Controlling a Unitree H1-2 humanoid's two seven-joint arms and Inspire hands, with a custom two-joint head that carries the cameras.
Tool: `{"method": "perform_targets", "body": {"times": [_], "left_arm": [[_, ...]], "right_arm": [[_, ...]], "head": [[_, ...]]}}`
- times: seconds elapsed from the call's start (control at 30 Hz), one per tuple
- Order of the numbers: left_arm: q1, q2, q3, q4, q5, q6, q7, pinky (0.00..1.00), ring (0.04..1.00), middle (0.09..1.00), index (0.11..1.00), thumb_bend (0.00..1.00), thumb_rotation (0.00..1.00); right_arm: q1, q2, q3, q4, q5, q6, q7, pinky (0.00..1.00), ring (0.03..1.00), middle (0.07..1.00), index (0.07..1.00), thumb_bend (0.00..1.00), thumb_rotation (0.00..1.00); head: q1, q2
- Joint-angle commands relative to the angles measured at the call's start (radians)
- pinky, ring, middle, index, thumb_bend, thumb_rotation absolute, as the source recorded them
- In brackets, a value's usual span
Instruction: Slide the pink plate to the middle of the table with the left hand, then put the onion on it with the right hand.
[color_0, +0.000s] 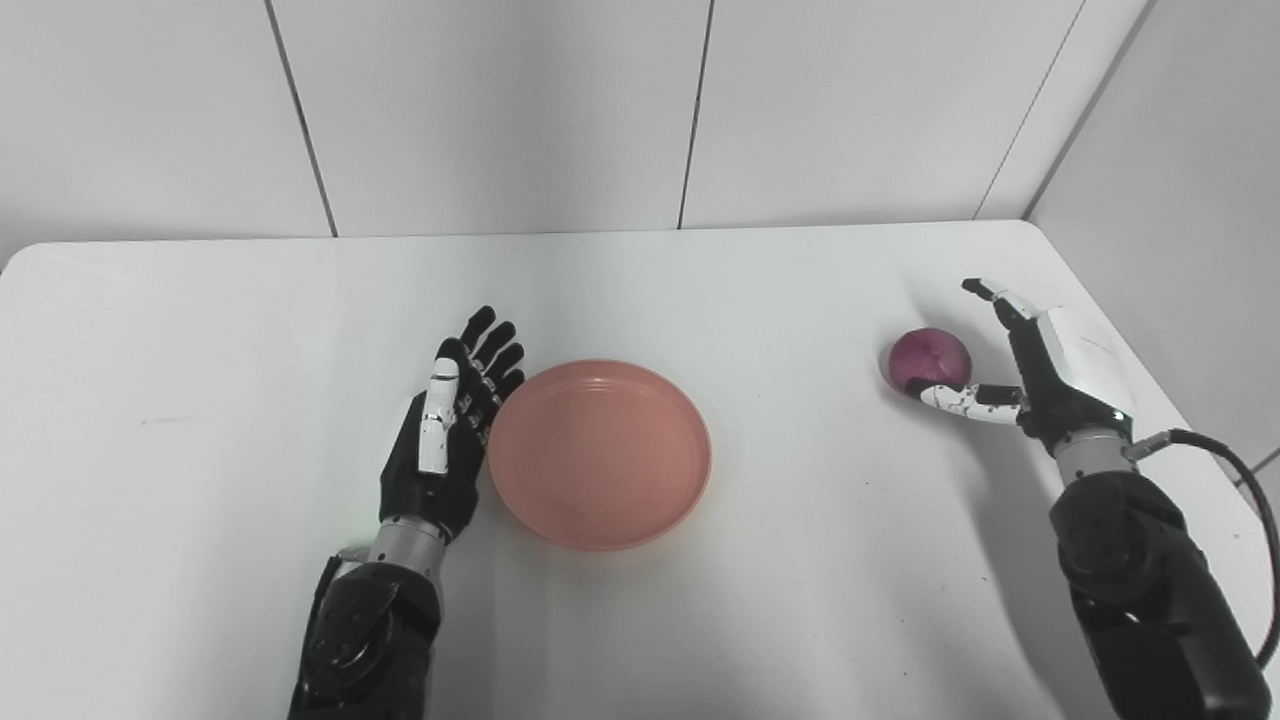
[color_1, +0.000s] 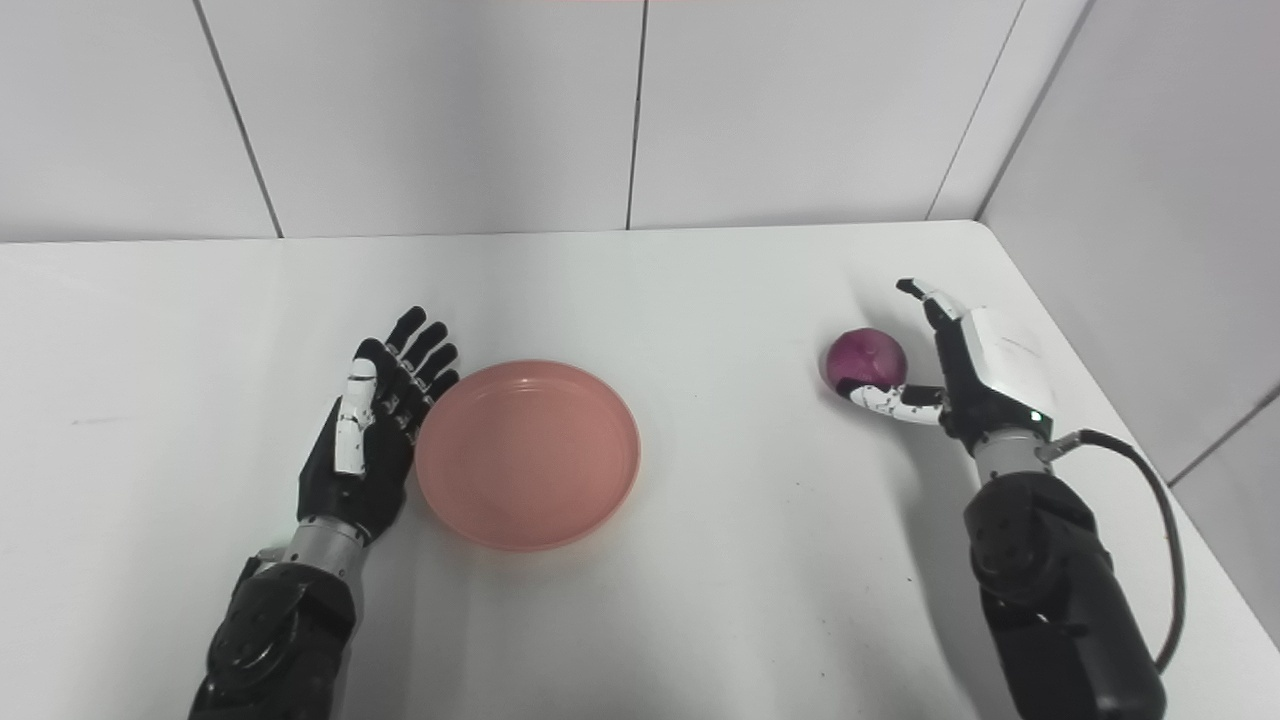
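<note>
A round pink plate (color_0: 600, 452) lies flat near the middle of the white table (color_0: 200, 330). My left hand (color_0: 450, 420) is open, fingers straight, its edge resting against the plate's left rim. A purple-red onion (color_0: 930, 360) sits on the table at the right. My right hand (color_0: 1040, 365) is open just right of the onion, its thumb (color_0: 965, 398) under the onion's near side and its fingers reaching up behind it. The hand cups the onion loosely and has not closed on it yet. The same scene shows in the right eye view, with the plate (color_1: 527, 455) and the onion (color_1: 866, 358).
White wall panels stand behind the table and along its right side. The table's right edge (color_0: 1150, 400) runs close to my right hand. A black cable (color_0: 1240, 480) loops from the right wrist.
</note>
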Motion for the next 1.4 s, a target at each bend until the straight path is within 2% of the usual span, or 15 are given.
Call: {"method": "perform_targets", "body": {"times": [0.0, 0.3, 0.47, 0.73, 0.93, 1.13, 1.37], "left_arm": [[0.050, 0.024, 0.010, 0.062, 0.010, -0.012, -0.005, 0.94, 0.931, 0.932, 0.912, 0.47, 1.00], [0.055, 0.026, 0.010, 0.052, 0.012, -0.003, -0.005, 0.94, 0.931, 0.934, 0.914, 0.47, 1.00], [0.054, 0.028, 0.013, 0.071, 0.008, -0.022, -0.013, 0.94, 0.932, 0.935, 0.917, 0.47, 1.00], [0.057, 0.029, 0.010, 0.066, 0.014, -0.021, -0.011, 0.94, 0.931, 0.934, 0.917, 0.46, 1.00], [0.060, 0.027, 0.010, 0.059, 0.009, -0.017, -0.014, 0.94, 0.934, 0.936, 0.920, 0.46, 1.00], [0.062, 0.026, 0.011, 0.057, 0.007, -0.016, -0.015, 0.94, 0.933, 0.936, 0.920, 0.46, 1.00], [0.061, 0.026, 0.012, 0.059, 0.009, -0.017, -0.011, 0.94, 0.929, 0.931, 0.914, 0.46, 1.00]], "right_arm": [[-0.039, -0.023, -0.006, -0.009, 0.003, 0.007, -0.012, 0.76, 0.857, 0.880, 0.883, 1.00, 0.40], [-0.054, -0.012, 0.004, 0.022, 0.037, 0.006, -0.008, 0.75, 0.846, 0.880, 0.881, 1.00, 0.41], [-0.066, -0.007, 0.017, 0.047, 0.047, 0.011, -0.010, 0.74, 0.848, 0.888, 0.886, 1.00, 0.41], [-0.083, -0.011, 0.036, 0.065, 0.072, 0.013, 0.004, 0.75, 0.849, 0.891, 0.892, 1.00, 0.46], [-0.097, -0.008, 0.045, 0.075, 0.085, 0.032, 0.013, 0.76, 0.857, 0.898, 0.897, 1.00, 0.45], [-0.106, -0.008, 0.048, 0.097, 0.096, 0.009, 0.005, 0.75, 0.848, 0.890, 0.891, 1.00, 0.44], [-0.119, -0.016, 0.055, 0.121, 0.091, 0.019, 0.009, 0.76, 0.853, 0.892, 0.895, 1.00, 0.45]], "head": [[0.000, -0.001], [-0.002, 0.003], [-0.004, 0.002], [-0.008, 0.005], [-0.009, 0.006], [-0.007, 0.007], [-0.009, 0.006]]}}
